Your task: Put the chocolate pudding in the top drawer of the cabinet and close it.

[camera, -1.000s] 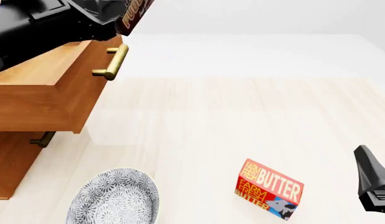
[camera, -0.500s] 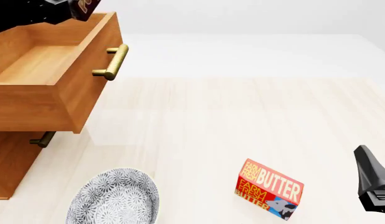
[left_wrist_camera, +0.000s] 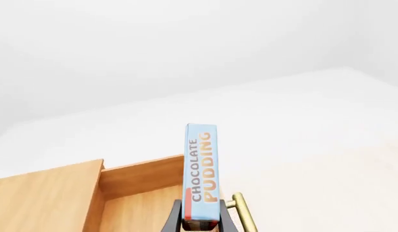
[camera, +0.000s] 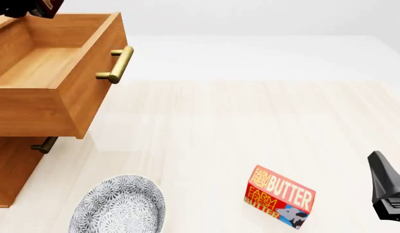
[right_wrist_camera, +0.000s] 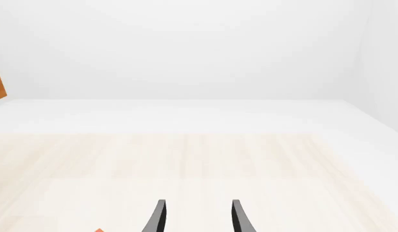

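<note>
The top drawer of the cabinet stands pulled open, its wooden inside bare and its brass handle facing right. My left gripper shows only at the top left corner of the front view, above the drawer's far left part. It is shut on the chocolate pudding. In the left wrist view the chocolate pudding stands on edge between the fingers, above the open drawer near its handle. My right gripper is open and empty, low at the right edge in the front view.
A red "BUTTER" box stands on the table at the front right of centre. A patterned grey bowl sits at the front left, below the drawer. The lower drawer is shut, its handle under the open one.
My left arm has moved left and up with the pudding, from over the drawer's handle to the far top left corner, uncovering the drawer's inside. The right arm has not moved.
</note>
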Available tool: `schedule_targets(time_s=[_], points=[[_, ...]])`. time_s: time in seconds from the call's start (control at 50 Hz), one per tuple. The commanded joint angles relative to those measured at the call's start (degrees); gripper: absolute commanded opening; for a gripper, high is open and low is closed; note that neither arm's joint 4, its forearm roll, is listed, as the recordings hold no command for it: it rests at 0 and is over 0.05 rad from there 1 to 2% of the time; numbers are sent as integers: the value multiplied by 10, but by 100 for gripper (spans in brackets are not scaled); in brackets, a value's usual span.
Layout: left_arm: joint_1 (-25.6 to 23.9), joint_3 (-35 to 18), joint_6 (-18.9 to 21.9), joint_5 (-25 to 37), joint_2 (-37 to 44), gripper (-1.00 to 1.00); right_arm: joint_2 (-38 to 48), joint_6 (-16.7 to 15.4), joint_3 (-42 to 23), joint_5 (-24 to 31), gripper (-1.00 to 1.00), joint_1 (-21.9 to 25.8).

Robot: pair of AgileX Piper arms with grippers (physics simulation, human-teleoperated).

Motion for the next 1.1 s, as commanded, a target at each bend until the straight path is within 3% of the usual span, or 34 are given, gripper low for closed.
schedule_targets(time_s=[0.02,0.18,0.2,0.26,0.3,0.4,0.64,0.76,1.1], points=[[23,23,-8,0,-6,-100,0,0,0,0,100,0],[28,20,-23,22,-1,-100,0,0,0,0,100,0],[31,21,-11,26,0,-100,0,0,0,0,100,0],[36,23,-37,35,4,-100,0,0,0,0,100,0],[42,23,-23,38,1,-100,0,0,0,0,100,0],[43,16,-46,53,1,-100,0,0,0,0,100,0],[53,-15,-34,91,30,-100,0,0,0,0,100,0],[41,-31,-60,99,41,-100,0,0,0,0,100,0],[62,-52,-54,137,84,-100,0,0,0,0,100,0]])
